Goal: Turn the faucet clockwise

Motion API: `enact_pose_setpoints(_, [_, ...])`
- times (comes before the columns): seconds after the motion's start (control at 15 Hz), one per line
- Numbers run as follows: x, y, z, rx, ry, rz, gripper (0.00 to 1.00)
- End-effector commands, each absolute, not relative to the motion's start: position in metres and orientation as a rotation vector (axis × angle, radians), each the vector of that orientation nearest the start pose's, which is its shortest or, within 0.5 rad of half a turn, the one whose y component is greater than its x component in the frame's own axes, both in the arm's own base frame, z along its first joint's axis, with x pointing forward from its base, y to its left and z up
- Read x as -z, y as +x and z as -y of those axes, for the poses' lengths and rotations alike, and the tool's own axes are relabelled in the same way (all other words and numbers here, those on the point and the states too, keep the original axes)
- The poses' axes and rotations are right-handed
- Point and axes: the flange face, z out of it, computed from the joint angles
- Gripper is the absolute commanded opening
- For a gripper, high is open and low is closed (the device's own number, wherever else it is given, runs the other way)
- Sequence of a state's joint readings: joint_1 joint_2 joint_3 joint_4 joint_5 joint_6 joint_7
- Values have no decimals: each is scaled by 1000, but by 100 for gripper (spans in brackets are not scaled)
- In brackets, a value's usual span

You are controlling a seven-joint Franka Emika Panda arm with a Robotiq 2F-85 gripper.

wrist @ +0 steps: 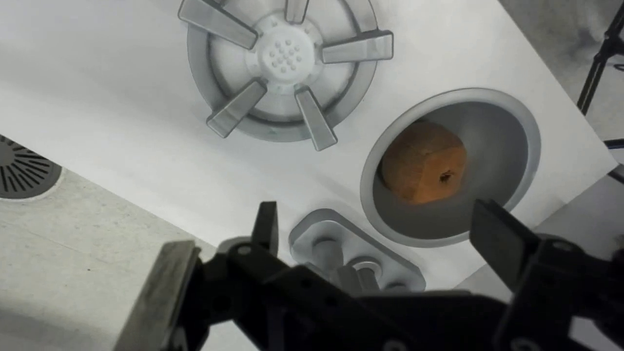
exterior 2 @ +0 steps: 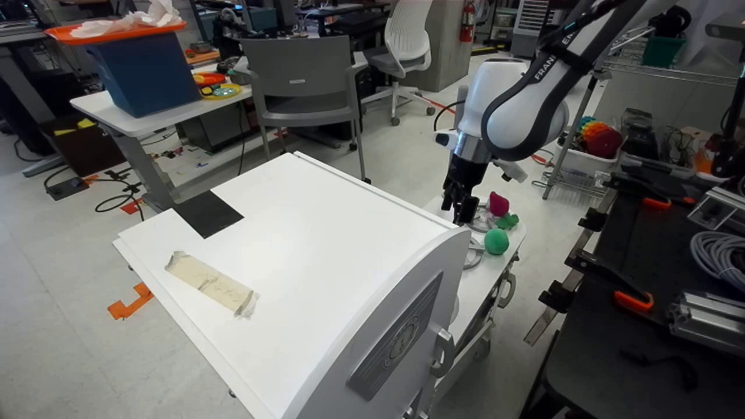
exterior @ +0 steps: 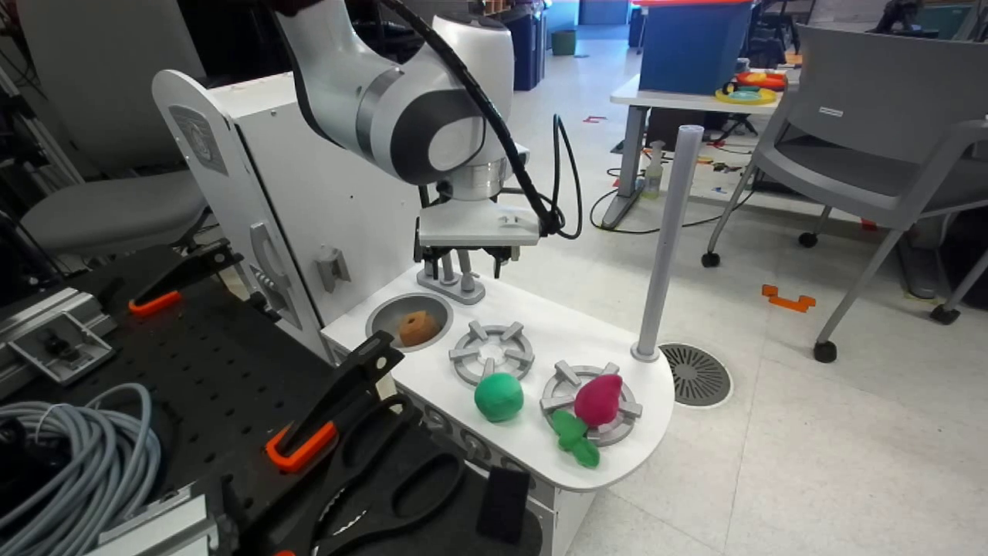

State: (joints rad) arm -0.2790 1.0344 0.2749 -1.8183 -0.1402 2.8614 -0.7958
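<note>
The silver-grey faucet (exterior: pixel 451 287) stands at the back edge of the white counter beside the sink. In an exterior view its base and lower posts show, and its upper part is behind the gripper. In the wrist view its base plate and posts (wrist: pixel 326 248) show below the sink, and the spout is hidden by the gripper. My gripper (exterior: pixel 465 266) is right above the faucet, with its fingers spread wide. In the wrist view the gripper (wrist: pixel 373 204) is open, with the faucet base seen between its fingers. I cannot tell whether it touches the faucet. The gripper (exterior 2: pixel 454 214) also shows in an exterior view, where the faucet is hidden.
The round grey sink (wrist: pixel 497 141) holds an orange-brown block (wrist: pixel 429 165). Two grey burners are on the counter, one nearby (wrist: pixel 285 53). A green ball (exterior: pixel 499 397) and a magenta toy (exterior: pixel 598 400) lie there. A tall grey pole (exterior: pixel 670 239) and a white cabinet (exterior: pixel 309 185) flank it.
</note>
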Motion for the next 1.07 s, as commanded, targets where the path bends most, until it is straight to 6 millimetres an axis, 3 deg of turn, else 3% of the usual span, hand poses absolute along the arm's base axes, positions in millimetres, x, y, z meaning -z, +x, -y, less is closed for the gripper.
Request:
enact_pose_setpoints(0.0, [22, 611, -24, 159, -2655, 1316, 100])
enact_pose_setpoints(0.53, [26, 626, -46, 367, -2477, 1608, 100])
enact_pose_setpoints(1.0, [21, 634, -55, 449, -2320, 1744, 100])
